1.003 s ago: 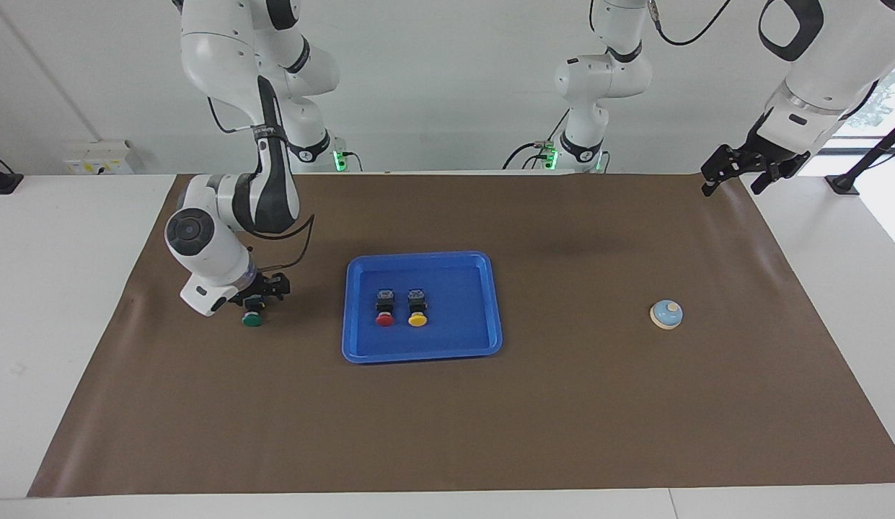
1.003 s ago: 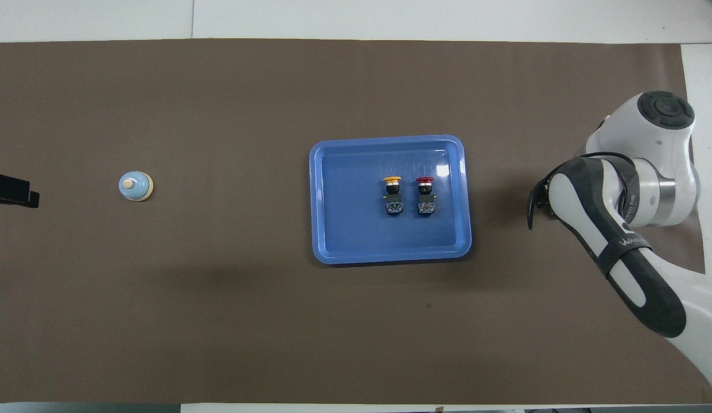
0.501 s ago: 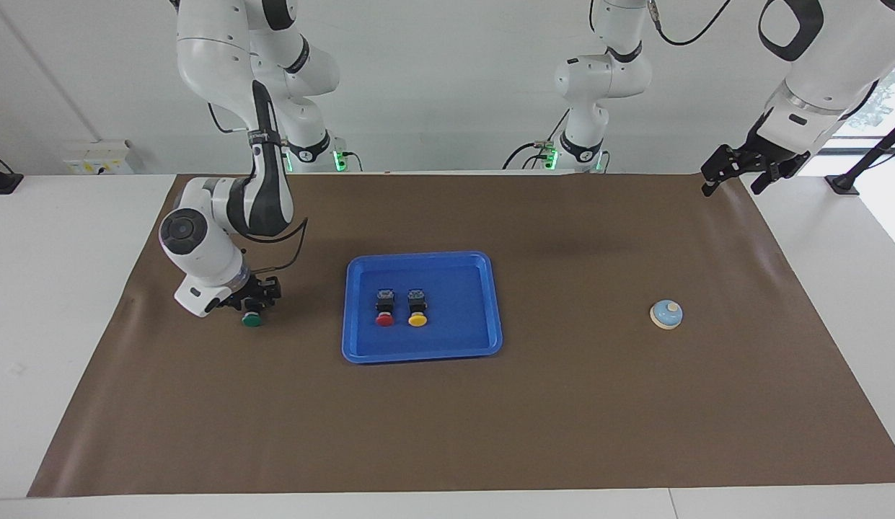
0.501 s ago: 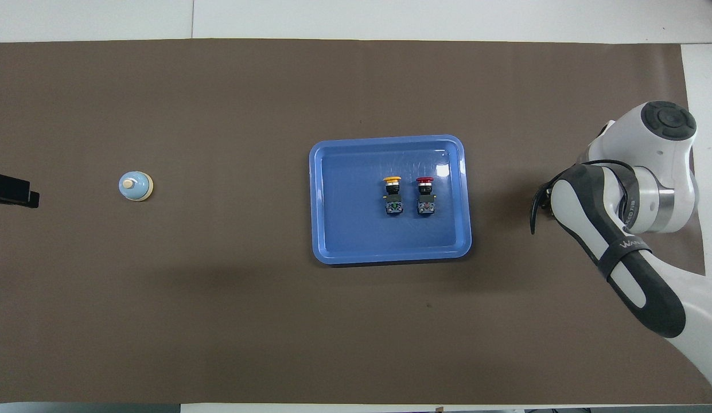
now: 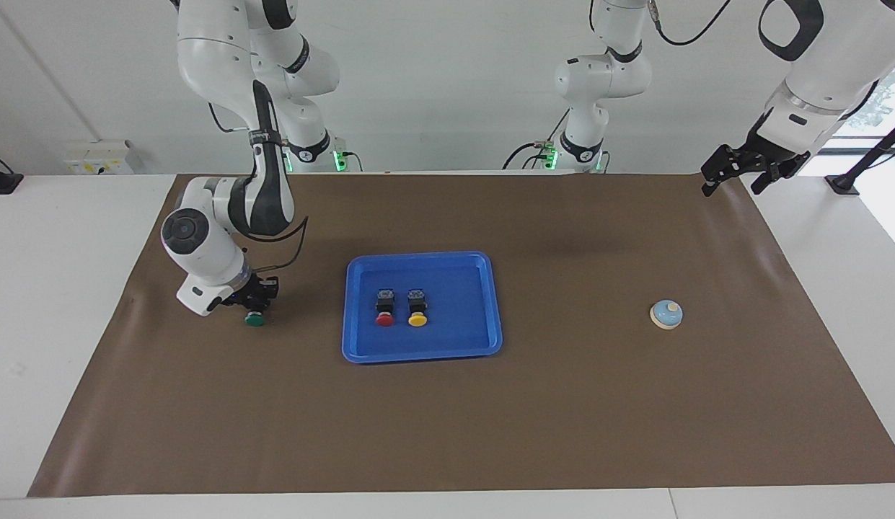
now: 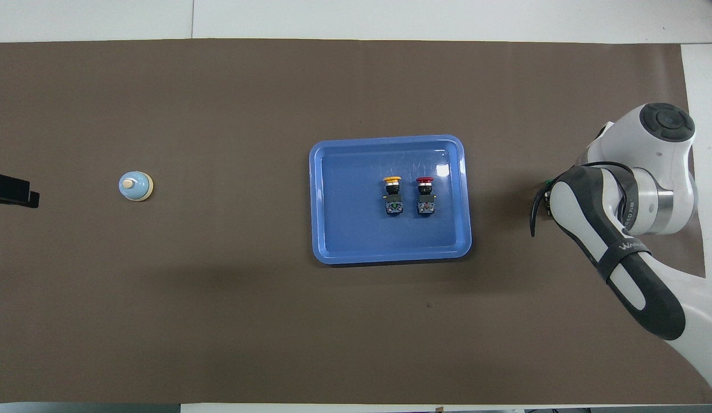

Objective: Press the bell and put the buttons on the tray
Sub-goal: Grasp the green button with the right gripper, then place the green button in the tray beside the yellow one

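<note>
The blue tray [image 5: 422, 349] [image 6: 390, 256] lies mid-table with the red button [image 5: 384, 318] [image 6: 425, 182] and the yellow button [image 5: 417, 318] [image 6: 392, 181] in it, side by side. The green button [image 5: 254, 319] stands on the brown mat beside the tray, toward the right arm's end. My right gripper [image 5: 256, 303] is low over it and shut on its black body. In the overhead view the arm hides all of it but a green sliver [image 6: 544, 183]. The bell [image 5: 666, 314] [image 6: 136, 186] stands alone toward the left arm's end. My left gripper [image 5: 732, 176] waits open, raised over the middle of the mat's left edge.
A brown mat [image 5: 562, 418] covers the table, with white table edges around it. The right arm's elbow and forearm [image 6: 619, 241] hang over the mat beside the tray. Only the left gripper's tip [image 6: 11, 192] shows at the overhead view's edge.
My right gripper has shifted a little and settled directly over the green button, which nudged slightly toward the tray. The left arm, bell, tray and other buttons have not moved.
</note>
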Robot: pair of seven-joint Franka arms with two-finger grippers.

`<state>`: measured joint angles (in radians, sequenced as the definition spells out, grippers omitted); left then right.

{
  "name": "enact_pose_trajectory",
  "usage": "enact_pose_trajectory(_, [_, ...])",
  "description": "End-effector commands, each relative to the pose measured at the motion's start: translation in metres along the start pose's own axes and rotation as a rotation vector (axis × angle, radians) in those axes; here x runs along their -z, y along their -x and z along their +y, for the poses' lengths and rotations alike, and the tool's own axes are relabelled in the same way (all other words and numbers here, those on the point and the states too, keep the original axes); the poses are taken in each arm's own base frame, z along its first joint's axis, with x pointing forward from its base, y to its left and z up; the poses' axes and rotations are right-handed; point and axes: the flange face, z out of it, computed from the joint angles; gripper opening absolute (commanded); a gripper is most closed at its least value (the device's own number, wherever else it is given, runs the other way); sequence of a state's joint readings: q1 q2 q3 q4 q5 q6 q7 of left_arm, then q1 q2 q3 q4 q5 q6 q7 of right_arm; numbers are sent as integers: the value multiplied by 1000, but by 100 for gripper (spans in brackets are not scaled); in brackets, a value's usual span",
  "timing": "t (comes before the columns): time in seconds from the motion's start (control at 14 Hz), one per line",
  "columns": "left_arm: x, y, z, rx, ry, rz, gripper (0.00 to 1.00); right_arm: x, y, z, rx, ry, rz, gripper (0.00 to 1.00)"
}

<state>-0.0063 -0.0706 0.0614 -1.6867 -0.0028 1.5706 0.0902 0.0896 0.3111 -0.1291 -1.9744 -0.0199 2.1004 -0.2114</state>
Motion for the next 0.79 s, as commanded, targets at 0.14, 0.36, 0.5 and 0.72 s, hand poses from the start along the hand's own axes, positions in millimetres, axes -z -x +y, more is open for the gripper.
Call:
enact_pose_trajectory(0.14, [2, 8, 3, 10, 15, 2, 100, 79, -35, -126, -29, 38, 16, 0])
enact_pose_trajectory(0.36, [1, 8, 3, 10, 16, 1, 100, 98, -46, -227, -190, -64, 65, 0])
enact_pose_trajectory(0.5, [2, 8, 3, 10, 15, 2, 100, 111, -59, -292, -242, -148, 100, 0])
enact_pose_trajectory(0.72, [1, 8, 3, 10, 16, 1, 100, 102, -65, -384, -300, -181, 181, 0])
